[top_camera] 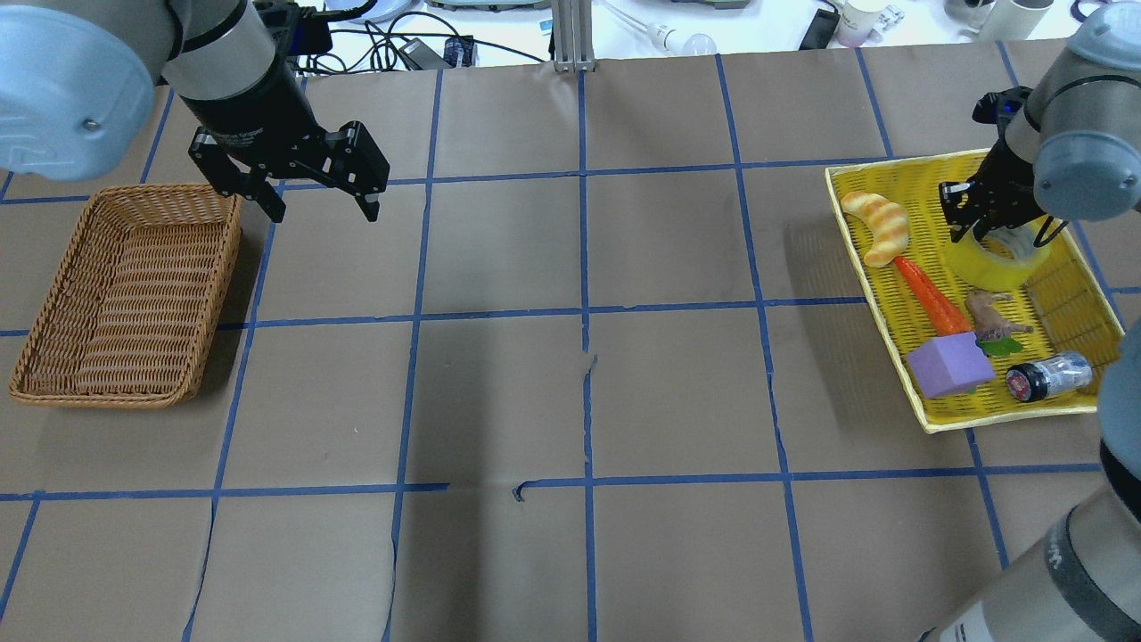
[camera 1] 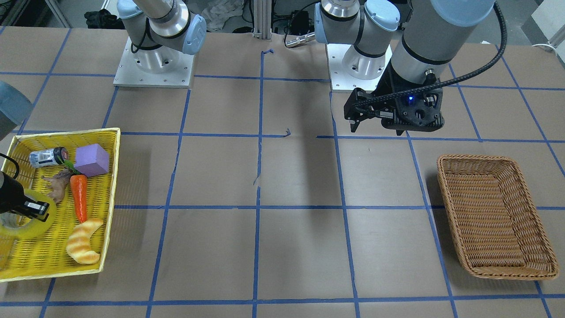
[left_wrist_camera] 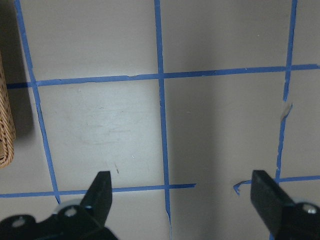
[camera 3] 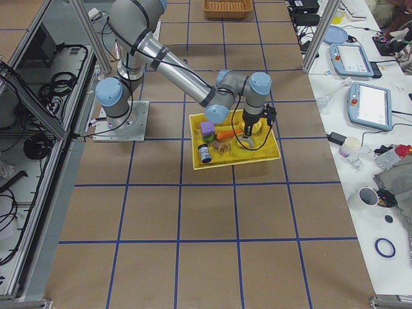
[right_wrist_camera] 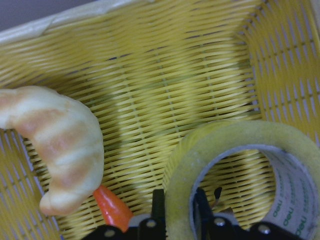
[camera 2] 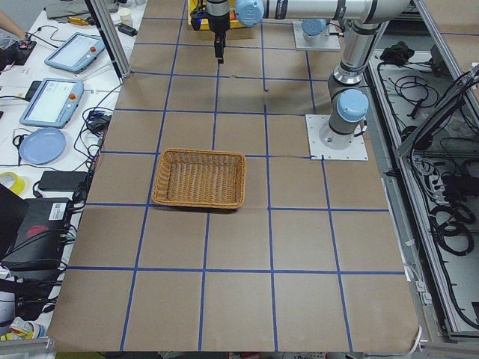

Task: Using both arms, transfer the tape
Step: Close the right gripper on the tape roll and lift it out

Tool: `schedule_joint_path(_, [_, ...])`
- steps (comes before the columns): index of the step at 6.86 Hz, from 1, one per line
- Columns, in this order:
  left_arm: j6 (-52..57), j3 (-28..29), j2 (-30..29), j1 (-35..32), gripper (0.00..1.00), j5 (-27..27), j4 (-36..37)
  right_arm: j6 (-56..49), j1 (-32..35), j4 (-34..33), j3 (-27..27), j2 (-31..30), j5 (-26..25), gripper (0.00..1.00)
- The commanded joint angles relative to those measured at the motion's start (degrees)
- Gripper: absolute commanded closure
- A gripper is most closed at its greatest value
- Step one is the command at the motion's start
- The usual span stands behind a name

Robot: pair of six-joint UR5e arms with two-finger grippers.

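The right claw (top_camera: 973,214) clenches the packing tape roll (top_camera: 1003,260) by its wall; the released left claw (top_camera: 323,212) hangs well apart across the tabletop (top_camera: 579,401).

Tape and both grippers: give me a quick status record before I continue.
tape: in yellow tray, near croissant toy and carrot
right gripper: shut on tape, one finger inside the core, one outside the wall
tape lifted: cannot tell
left gripper: open, empty, above bare table beside wicker basket
wicker basket: empty
handover: not yet begun, arms far apart
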Motion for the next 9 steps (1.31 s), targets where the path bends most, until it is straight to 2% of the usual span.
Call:
schedule_joint_path(1, [0.01,-0.04,0.00,0.00,0.00,-0.01,0.00,2.89,1.63,7.34,-3.01,-5.59,0.42,1.00])
schedule_joint_path(2, [0.01,-0.04,0.00,0.00,0.00,-0.01,0.00,9.36,6.25,10.33,-4.86,-6.92,2.16,1.00])
schedule_joint_path(5, [0.01,-0.04,0.00,0.09,0.00,-0.01,0.00,40.69,25.48,8.26,-4.88,-5.36,4.72,1.00])
schedule_joint_path(7, [0.01,-0.04,0.00,0.09,0.00,-0.01,0.00,62.07,38.58,-0.24,-4.70,-0.46,5.61,1.00])
schedule_joint_path(9, [0.01,-0.04,0.00,0.35,0.00,0.07,0.00,74.92,48.17,-0.45,-4.87,3.24,5.52,1.00])
